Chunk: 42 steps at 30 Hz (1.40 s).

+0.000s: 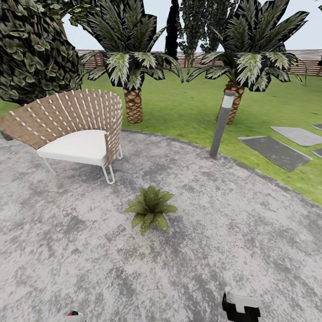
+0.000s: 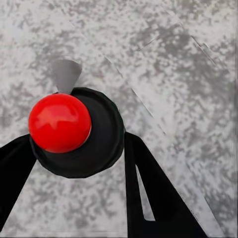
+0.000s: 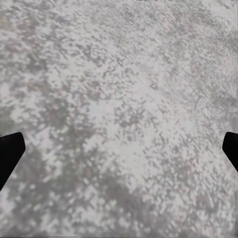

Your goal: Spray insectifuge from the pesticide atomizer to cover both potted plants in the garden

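Plant (image 1: pixel 150 208) sits mid-patio (image 1: pixel 232 232), chair (image 1: pixel 71 129) far left of it. Left hand (image 2: pixel 74 148) is clenched on a dark round object with a red cap (image 2: pixel 59 122). Right hand (image 3: pixel 119 148) is released, fingers spread above patio.

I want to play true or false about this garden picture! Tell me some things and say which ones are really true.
1. A little potted plant sits on the grey stone patio. True.
2. The woven chair has a red seat cushion. False: the cushion is white.
3. A grey post stands at the patio's edge, in front of a palm. True.
4. The little plant sits on the chair. False: it is on the stone, in front of the chair and apart from it.
5. The right gripper has its fingers wide apart over bare stone. True.
6. The flat stepping stones lie behind the chair. False: they lie in the grass on the right side.
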Available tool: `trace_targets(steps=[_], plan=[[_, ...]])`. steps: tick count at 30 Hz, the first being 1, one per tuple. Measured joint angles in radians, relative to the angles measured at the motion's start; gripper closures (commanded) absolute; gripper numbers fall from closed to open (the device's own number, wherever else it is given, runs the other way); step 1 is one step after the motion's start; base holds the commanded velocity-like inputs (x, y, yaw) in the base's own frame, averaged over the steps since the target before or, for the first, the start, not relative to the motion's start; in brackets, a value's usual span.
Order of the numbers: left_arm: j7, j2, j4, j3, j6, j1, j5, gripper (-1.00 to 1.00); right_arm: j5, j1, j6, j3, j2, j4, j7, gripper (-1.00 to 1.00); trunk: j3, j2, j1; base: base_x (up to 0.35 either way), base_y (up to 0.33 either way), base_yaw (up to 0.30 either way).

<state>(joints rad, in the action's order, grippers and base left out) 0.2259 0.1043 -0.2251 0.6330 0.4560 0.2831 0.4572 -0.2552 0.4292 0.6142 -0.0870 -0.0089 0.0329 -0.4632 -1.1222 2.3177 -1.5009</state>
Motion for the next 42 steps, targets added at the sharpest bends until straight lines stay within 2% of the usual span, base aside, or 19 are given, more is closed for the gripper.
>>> trace_targets(steps=[21, 29, 31, 33, 42], plan=[[-0.005, -0.001, 0.006, 0.001, 0.004, -0.011, -0.003, 1.0, -0.001, 0.0, 0.0, 0.0, 0.0, -0.001, 0.0, -1.0, 0.018, 0.0, 0.0, -0.233, -0.201, 0.229], [-0.005, -0.001, 0.006, 0.004, 0.004, -0.012, -0.003, 1.0, -0.001, 0.0, 0.0, 0.001, 0.001, -0.003, 0.0, -1.0, 0.026, 0.0, 0.0, -0.09, -0.254, 0.22], [-0.005, -0.001, 0.005, 0.043, 0.003, -0.014, -0.003, 1.0, -0.001, 0.0, 0.0, 0.001, 0.001, -0.003, 0.0, -1.0, 0.028, 0.0, 0.0, -0.209, -0.22, 0.22], [-0.004, -0.001, 0.004, 0.062, 0.004, -0.014, -0.002, 1.0, -0.001, 0.0, 0.0, 0.0, 0.001, -0.003, 0.0, -1.0, 0.031, 0.0, 0.0, -0.225, -0.208, 0.22], [-0.004, -0.001, 0.002, 0.071, 0.004, -0.014, -0.001, 1.0, -0.001, 0.0, 0.0, 0.0, 0.001, -0.003, 0.0, -1.0, 0.04, 0.0, 0.0, -0.235, -0.2, 0.22]])
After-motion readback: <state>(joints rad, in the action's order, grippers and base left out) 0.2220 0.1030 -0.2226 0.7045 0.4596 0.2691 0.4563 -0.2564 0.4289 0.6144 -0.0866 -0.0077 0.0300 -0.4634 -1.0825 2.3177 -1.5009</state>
